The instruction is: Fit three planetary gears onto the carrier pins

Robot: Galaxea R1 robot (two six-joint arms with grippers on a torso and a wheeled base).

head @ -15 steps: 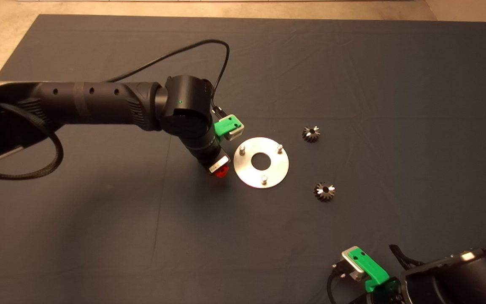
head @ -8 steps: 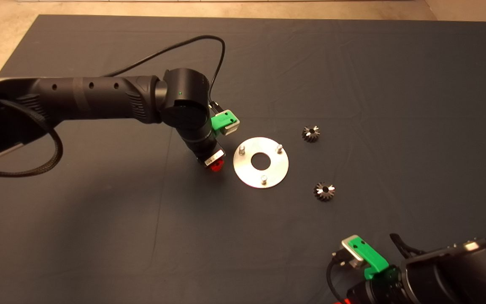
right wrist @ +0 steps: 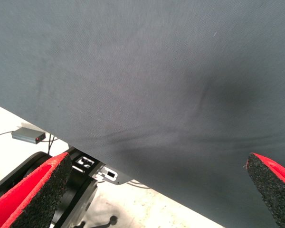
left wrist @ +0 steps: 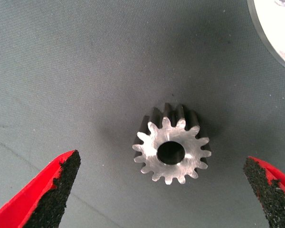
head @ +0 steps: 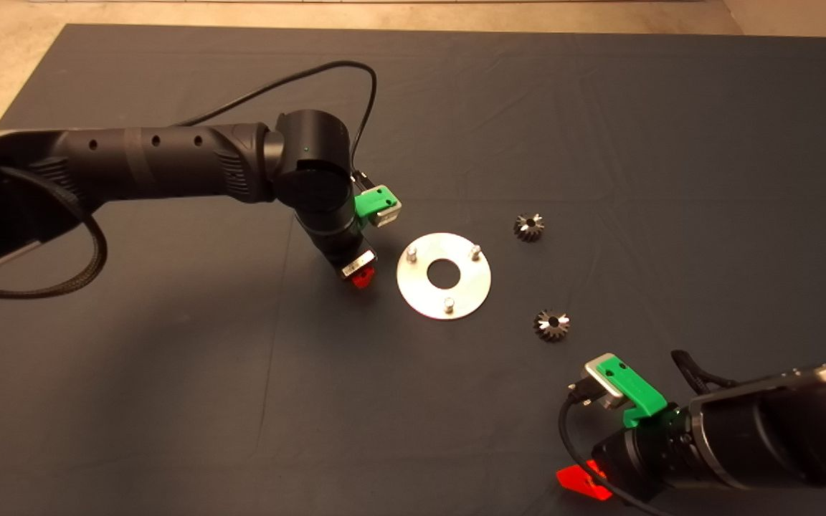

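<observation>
The gear (left wrist: 171, 149) under the left gripper (left wrist: 162, 190) is small dark steel with a shiny face, lying flat on the mat (head: 169, 401), centre hole facing up, between the wide-apart fingers (left wrist: 52, 190) and just beside the disc (head: 444, 276) with its 3 upright pins (head: 449, 304). 2 more gears (head: 528, 227) (head: 551, 325) lie flat beyond the disc. Since a second ago the left gripper has drawn slightly away from the disc, and the right gripper (head: 585, 481), fingers apart, has moved in from the lower edge
</observation>
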